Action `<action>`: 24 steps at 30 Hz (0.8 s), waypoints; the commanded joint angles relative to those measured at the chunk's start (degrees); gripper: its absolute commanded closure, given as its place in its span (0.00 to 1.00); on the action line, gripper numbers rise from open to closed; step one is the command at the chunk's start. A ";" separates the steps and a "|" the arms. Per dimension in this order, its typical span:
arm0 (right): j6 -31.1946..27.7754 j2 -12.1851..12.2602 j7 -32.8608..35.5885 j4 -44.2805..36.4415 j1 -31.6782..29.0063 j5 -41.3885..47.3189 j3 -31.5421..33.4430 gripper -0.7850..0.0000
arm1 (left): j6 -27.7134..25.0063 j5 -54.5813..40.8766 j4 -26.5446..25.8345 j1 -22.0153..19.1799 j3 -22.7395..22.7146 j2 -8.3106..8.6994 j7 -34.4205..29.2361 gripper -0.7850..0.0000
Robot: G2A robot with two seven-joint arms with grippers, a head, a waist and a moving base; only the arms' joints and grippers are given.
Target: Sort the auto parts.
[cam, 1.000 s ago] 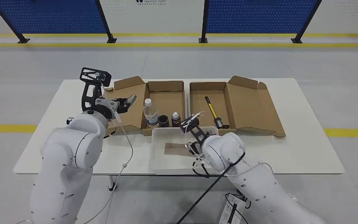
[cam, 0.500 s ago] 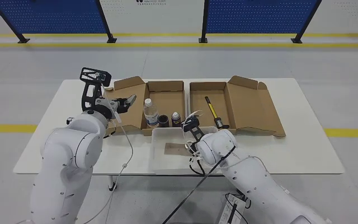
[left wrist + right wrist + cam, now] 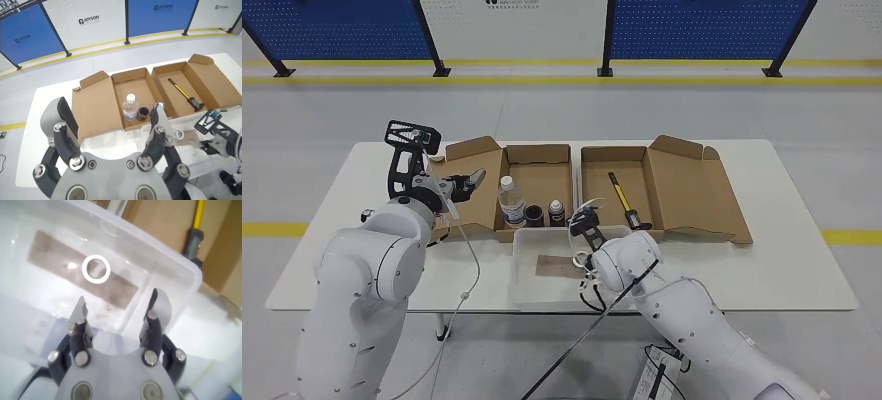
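A white ring lies flat on the floor of a clear plastic bin at the table's front. My right gripper hangs open above the inside of the bin, short of the ring and apart from it, with nothing between its fingers. The left wrist view has the same ring and the right gripper beside it. My left gripper is open and empty, held high over the left flap of the left cardboard box. In that box stand a water bottle, a black cylinder and a small can.
The right cardboard box holds a yellow and black caliper, close behind the bin. Both boxes have flaps spread outward. A cable hangs off the table's front edge by the left arm.
My right arm has shifted slightly left over the bin. The left arm has stayed where it was.
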 commanded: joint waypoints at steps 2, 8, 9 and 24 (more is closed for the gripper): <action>-0.17 -0.33 -0.58 1.18 0.23 0.33 0.01 0.31 | 0.00 0.00 0.00 0.00 0.00 0.00 0.00 0.00; -0.34 -1.05 -2.25 4.28 0.82 0.96 0.01 0.51 | 0.00 0.00 0.00 0.00 0.00 0.00 0.00 0.00; -0.44 -1.17 -2.59 4.90 0.95 1.19 0.07 0.52 | 0.00 0.00 0.00 0.00 0.00 0.00 0.00 0.00; -1.78 -3.38 -7.95 13.47 3.22 5.72 -0.44 0.50 | 0.00 0.00 0.00 0.00 0.00 0.00 0.00 0.00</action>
